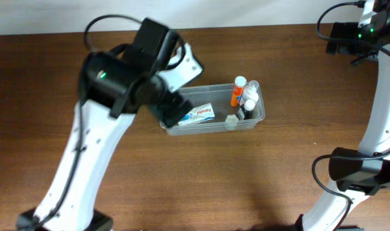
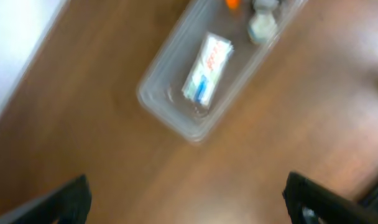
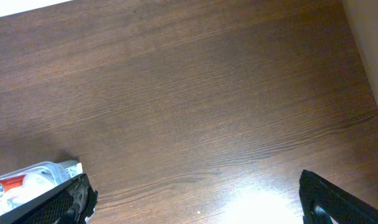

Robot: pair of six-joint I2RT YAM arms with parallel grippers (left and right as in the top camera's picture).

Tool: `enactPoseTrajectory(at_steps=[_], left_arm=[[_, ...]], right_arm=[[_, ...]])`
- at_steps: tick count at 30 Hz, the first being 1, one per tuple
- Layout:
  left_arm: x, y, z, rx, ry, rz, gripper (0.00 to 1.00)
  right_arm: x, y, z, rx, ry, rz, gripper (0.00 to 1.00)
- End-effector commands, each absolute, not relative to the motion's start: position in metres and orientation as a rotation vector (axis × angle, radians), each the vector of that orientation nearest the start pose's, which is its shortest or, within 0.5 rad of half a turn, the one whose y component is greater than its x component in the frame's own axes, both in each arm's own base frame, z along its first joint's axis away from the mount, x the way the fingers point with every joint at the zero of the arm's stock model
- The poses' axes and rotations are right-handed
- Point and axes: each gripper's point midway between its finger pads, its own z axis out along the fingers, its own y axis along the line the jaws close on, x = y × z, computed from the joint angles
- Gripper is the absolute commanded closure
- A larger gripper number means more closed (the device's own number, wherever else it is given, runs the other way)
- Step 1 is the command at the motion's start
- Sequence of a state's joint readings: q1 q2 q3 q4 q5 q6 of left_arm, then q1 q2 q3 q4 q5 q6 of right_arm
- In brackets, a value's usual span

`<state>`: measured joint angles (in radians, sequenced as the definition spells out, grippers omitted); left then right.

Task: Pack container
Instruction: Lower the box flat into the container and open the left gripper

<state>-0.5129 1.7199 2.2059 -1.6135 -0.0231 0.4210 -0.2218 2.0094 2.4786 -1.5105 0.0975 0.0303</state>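
Overhead view: clear container point(image 1: 201, 129) sits mid-table, partly packed.
A white-and-blue box point(image 1: 199, 115) lies flat in the tub's left part, while an orange bottle point(image 1: 237, 95) and white bottles point(image 1: 250, 97) cluster at its right end. The left fingers point(image 2: 68, 200) hang spread wide above its left end, holding nothing. The right fingers point(image 3: 74, 198) gape empty over bare table point(image 3: 195, 93) nearby.

Container point(image 1: 211, 128) clear glossy plastic; table point(image 1: 214, 183) smooth dark wood grain.
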Motion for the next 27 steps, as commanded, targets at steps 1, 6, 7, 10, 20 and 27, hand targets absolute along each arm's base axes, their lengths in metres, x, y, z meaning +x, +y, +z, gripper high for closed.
enactPoseTrajectory(at_steps=[1, 6, 7, 10, 20, 27], left_arm=[[0.289, -0.159, 0.324, 1.171, 2.473, -0.009, 0.01], [0.287, -0.158, 0.327, 1.166, 2.466, -0.010, 0.01], [0.287, -0.158, 0.327, 1.159, 2.469, -0.014, 0.01], [0.285, -0.161, 0.327, 1.139, 2.480, -0.046, 0.01], [0.289, -0.165, 0.286, 1.108, 2.565, -0.068, 0.01], [0.317, -0.169, 0.246, 1.006, 2.419, -0.080, 0.01]], right_arm=[[0.432, -0.117, 0.312, 0.382, 2.567, -0.204, 0.02], [0.432, -0.117, 0.312, 0.382, 2.567, -0.204, 0.02], [0.432, -0.117, 0.312, 0.382, 2.567, -0.204, 0.02], [0.432, -0.117, 0.312, 0.382, 2.567, -0.204, 0.02], [0.432, -0.117, 0.312, 0.382, 2.567, -0.204, 0.01], [0.432, -0.117, 0.312, 0.382, 2.567, -0.204, 0.02]])
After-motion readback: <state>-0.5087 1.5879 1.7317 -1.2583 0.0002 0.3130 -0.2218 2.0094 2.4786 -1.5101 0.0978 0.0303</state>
